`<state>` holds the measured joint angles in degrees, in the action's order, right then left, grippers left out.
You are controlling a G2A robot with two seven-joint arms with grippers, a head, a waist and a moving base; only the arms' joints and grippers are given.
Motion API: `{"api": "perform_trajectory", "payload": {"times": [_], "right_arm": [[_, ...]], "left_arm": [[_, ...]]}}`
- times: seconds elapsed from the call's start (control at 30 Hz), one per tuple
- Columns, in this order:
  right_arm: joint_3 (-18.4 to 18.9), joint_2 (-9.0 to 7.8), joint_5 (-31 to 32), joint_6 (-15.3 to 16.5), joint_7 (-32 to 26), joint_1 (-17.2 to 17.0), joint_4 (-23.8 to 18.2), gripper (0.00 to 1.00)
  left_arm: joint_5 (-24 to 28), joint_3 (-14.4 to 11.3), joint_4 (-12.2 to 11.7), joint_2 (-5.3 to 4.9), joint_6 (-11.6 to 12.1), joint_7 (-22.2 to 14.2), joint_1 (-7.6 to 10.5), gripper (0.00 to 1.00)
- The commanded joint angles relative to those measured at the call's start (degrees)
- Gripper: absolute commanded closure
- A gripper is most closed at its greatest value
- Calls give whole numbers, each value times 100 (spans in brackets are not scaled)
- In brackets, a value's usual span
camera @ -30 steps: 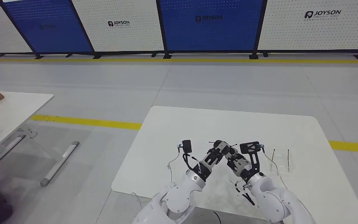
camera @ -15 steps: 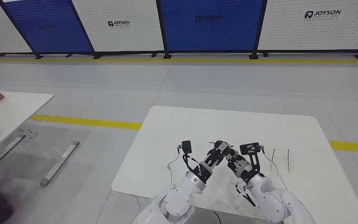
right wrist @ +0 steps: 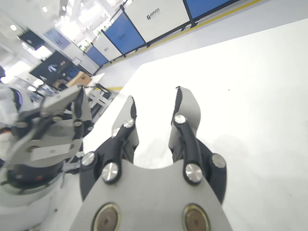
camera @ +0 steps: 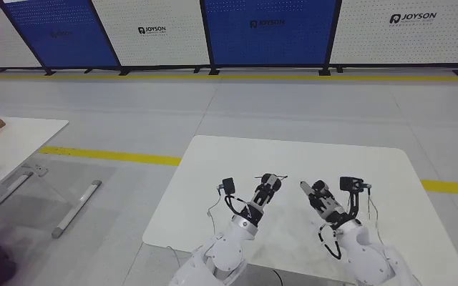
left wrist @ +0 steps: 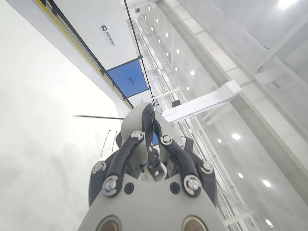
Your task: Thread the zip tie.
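In the top view my left gripper [camera: 270, 180] hovers over the white table [camera: 286, 154] around its middle. It is shut on a thin black zip tie [camera: 280, 177] that sticks out sideways from the fingertips. In the left wrist view the fingers [left wrist: 146, 114] are pressed together, and the zip tie [left wrist: 96, 117] runs off to one side above the table. My right gripper [camera: 312, 188] is a short way to the right of the left one. In the right wrist view that gripper [right wrist: 155, 94] is open with nothing between its fingers.
Two spare zip ties [left wrist: 105, 141] lie on the table past the right arm, seen in the top view as thin lines [camera: 369, 206]. The left arm [right wrist: 48, 126] is close beside the right gripper. Blue and white panels [camera: 272, 32] stand beyond the floor.
The two grippers were tip to tip at the table's centre. They have drawn apart: the right one moved right, the left one shifted slightly left with the zip tie.
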<state>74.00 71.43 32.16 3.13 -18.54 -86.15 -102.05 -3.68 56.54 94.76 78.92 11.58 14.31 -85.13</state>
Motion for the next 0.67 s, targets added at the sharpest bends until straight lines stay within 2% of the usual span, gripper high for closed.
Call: {"api": "perform_trajectory", "payload": {"times": [0.0,0.1,0.23,0.4,0.5,0.63], "right_arm": [[351,-11,-620,-81,32,-84,-102,0],[851,-14,-1543,-262,144,-210,-200,0],[1505,-36,-2430,-348,187,-346,-239,0],[2405,-71,-3450,-420,173,-593,-210,0],[2567,-79,-3665,-446,88,-663,-241,0],[2567,-79,-3665,-446,88,-663,-241,0]], "left_arm": [[132,23,-52,11,41,55,13,100],[285,116,-97,13,95,94,9,100],[512,328,-202,9,95,207,-2,100],[691,638,-519,19,-68,619,86,100],[903,693,-697,45,-32,674,176,100],[903,693,-697,45,-32,674,176,100]]}}
